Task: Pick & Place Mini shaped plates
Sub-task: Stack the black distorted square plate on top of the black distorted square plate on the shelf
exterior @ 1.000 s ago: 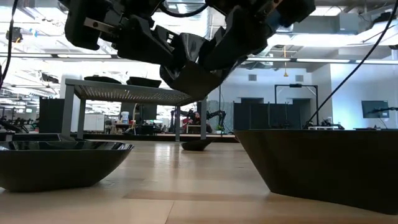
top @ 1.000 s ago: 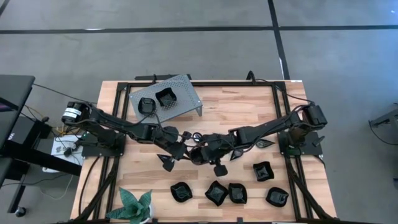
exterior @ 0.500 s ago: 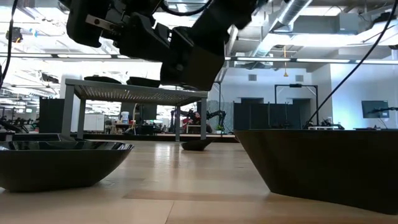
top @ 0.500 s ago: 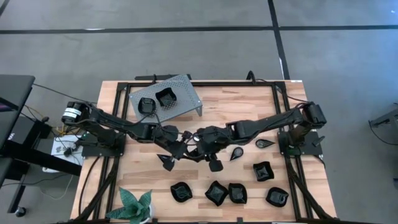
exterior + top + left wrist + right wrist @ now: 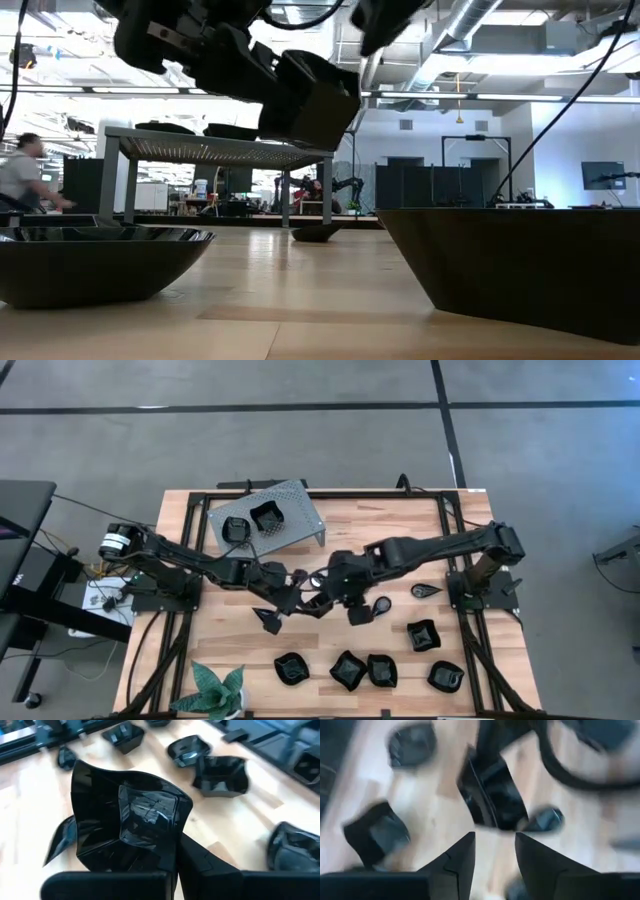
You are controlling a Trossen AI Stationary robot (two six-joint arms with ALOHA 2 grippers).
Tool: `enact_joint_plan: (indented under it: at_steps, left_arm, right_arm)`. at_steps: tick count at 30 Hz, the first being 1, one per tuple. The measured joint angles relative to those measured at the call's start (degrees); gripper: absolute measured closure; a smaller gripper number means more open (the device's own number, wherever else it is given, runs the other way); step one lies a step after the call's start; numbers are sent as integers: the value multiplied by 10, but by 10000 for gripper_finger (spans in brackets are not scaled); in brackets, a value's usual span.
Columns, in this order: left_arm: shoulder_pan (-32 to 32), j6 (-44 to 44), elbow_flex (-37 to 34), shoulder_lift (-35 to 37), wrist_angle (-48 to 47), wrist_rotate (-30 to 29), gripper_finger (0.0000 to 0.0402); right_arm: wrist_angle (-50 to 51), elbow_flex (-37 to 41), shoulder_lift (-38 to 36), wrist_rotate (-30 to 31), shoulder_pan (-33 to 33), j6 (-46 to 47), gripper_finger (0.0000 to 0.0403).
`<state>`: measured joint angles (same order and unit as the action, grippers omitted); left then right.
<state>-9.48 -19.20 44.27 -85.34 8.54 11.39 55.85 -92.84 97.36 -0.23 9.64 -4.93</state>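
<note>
A squarish glossy black mini shaped plate (image 5: 131,820) hangs above the middle of the table, with my left gripper (image 5: 296,600) shut on it. It also shows in the low view as plate (image 5: 312,100) and in the right wrist view as plate (image 5: 492,795). My right gripper (image 5: 495,840) stands open just right of that plate and higher, touching nothing. Several more plates lie along the near edge, among them plate (image 5: 348,670) and plate (image 5: 422,635). Two teardrop ones (image 5: 426,591) lie at the right. Two plates (image 5: 252,523) rest on the grey perforated stand (image 5: 300,510). My left gripper holds the plate by its rim on one side (image 5: 172,851), coming at a downward slant from the table's left. My own fingers (image 5: 200,865) hide how they sit on the rim. The plate is lifted clear of the table and tipped on edge, its hollow turned toward my wrist.
A green leafy plant (image 5: 218,692) stands at the near left corner. The stand takes up the far left. Bare wood lies between the stand and the right arm's base (image 5: 480,585). A person (image 5: 20,180) shows in the room beyond the table.
My right gripper has opened and let go of the plate. It has then drawn back up and toward the table's far edge. The plate stays in my left gripper, lifted clear. A person has come into the low view at the left.
</note>
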Motion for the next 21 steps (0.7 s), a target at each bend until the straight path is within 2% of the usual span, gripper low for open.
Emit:
enact_joint_plan:
  at_steps: [3, 6, 10, 16, 19, 21]
  left_arm:
    - [-1, 1, 0, 0, 0, -47, 393]
    - [0, 1, 0, 7, -7, -112, 393]
    - [4, -19, 0, 46, -17, -219, 390]
    - [14, -41, 0, 171, -35, -388, 394]
    - [24, -16, 0, 242, -45, -481, 393]
    - [37, 19, 0, 285, -72, -507, 392]
  right_arm:
    - [35, -5, -27, 35, 9, 1, 274]
    - [12, 39, -77, 40, 20, -14, 275]
    - [-139, 168, -161, 39, 32, -79, 274]
    - [-387, 386, -262, 33, 20, -81, 275]
    - [-465, 458, -287, 35, 13, -69, 275]
    - [-470, 478, -294, 36, 7, -70, 274]
